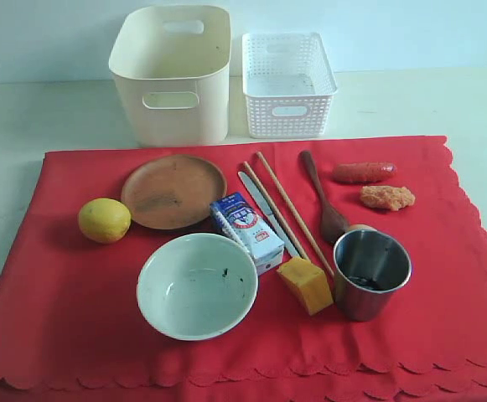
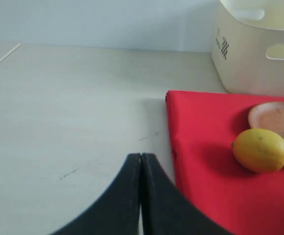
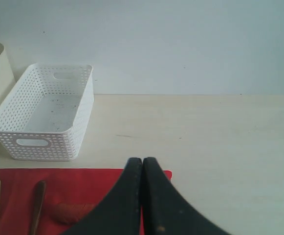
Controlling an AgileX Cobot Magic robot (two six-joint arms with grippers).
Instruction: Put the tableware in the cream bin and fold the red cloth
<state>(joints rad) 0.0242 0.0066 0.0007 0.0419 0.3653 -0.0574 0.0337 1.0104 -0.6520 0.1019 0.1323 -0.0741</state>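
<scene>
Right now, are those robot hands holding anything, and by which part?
Nothing is held. The left hand is shut and empty over the table beside the red cloth; the right hand is shut and empty too.

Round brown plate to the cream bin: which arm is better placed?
Left, probably. The round brown plate and tall cream plastic bin both sit on the exterior view's left, and both show in the left wrist view ahead of the shut left end effector. The right wrist view misses the plate.
</scene>
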